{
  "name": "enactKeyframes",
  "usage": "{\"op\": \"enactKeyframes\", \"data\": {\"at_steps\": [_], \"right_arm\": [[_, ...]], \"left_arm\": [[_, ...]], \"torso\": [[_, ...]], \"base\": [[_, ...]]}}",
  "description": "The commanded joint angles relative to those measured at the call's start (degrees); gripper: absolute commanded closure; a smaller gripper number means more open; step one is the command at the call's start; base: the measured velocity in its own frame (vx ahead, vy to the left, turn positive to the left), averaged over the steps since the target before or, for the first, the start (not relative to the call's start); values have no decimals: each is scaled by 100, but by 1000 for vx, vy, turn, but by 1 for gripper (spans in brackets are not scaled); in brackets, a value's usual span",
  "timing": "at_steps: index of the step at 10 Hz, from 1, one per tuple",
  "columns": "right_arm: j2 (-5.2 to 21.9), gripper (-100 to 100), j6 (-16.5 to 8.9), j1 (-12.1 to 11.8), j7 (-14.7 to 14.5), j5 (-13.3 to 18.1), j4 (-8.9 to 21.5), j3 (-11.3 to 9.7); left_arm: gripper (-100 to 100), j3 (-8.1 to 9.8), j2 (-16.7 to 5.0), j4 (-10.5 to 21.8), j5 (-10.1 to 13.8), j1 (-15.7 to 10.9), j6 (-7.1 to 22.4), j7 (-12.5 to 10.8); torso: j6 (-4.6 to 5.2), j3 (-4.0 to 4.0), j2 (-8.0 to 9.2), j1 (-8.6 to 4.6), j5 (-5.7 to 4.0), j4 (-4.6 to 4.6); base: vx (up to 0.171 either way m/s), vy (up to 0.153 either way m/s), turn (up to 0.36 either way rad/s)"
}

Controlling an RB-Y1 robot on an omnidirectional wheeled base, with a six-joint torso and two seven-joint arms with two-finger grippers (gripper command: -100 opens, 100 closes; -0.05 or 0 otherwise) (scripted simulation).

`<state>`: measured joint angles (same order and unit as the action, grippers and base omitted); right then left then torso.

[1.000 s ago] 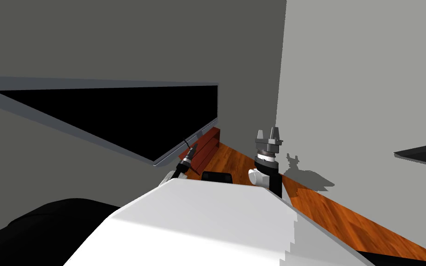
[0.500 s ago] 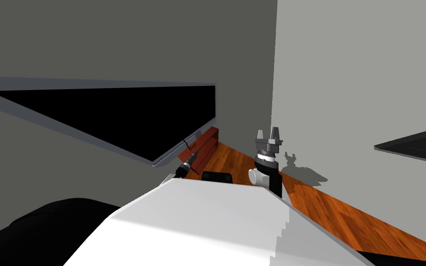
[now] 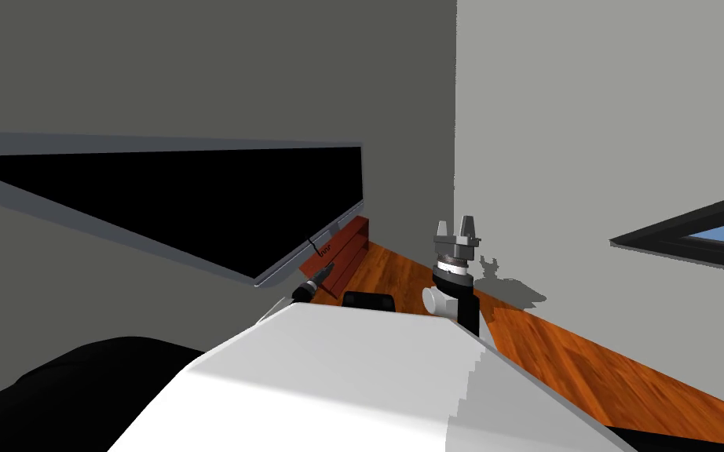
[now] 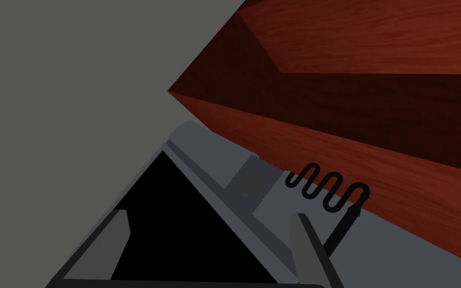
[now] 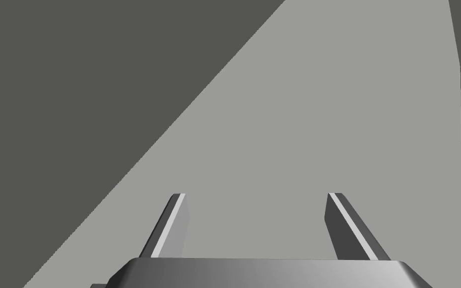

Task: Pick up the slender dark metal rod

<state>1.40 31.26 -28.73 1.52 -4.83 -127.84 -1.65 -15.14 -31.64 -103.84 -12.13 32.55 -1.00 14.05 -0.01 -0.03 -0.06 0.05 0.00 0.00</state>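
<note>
The slender dark rod (image 4: 343, 226), with a wavy coiled end (image 4: 326, 189), lies against the grey frame (image 4: 214, 155) of a big black panel, beside a red-brown wooden shelf unit (image 4: 374, 150). In the head view the rod (image 3: 315, 242) is a thin black line at the panel's lower corner. My left gripper (image 4: 210, 214) is open and points at that corner, and the rod is just outside one of its fingers (image 4: 307, 240). From the head view the left gripper (image 3: 326, 270) sits just short of the rod. My right gripper (image 3: 456, 227) stands raised and open, with nothing between its fingers (image 5: 174, 220).
The grey-framed black panel (image 3: 195, 196) slants across the left, resting by the red-brown shelf unit (image 3: 350, 242) in the room's corner. Orange wood floor (image 3: 588, 369) runs along the light grey wall. A dark window frame (image 3: 690, 227) is at the right, and a black mass (image 3: 78, 377) at the bottom left.
My view has swung: the wall corner slid left and the window frame came further in at the right. The left gripper sits lower and nearer my chest. The right arm holds its pose.
</note>
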Motion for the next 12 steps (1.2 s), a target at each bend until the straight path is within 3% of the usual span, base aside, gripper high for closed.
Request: {"op": "enactKeyframes", "data": {"at_steps": [1,8,12], "right_arm": [[0,0,0,0,0,0,0,0],[0,0,0,0,0,0,0,0],[0,0,0,0,0,0,0,0]], "left_arm": [[-100,38,-271,191,-88,-82,46,23],[-100,361,-1342,646,-484,-303,155,165],[-100,528,-1843,822,-664,-408,195,241]], "torso": [[0,0,0,0,0,0],[0,-8,-13,2,1,-3],[0,-4,-6,-1,0,-1]], "base": [[22,-2,-67],[36,5,-69],[28,6,-58]]}}
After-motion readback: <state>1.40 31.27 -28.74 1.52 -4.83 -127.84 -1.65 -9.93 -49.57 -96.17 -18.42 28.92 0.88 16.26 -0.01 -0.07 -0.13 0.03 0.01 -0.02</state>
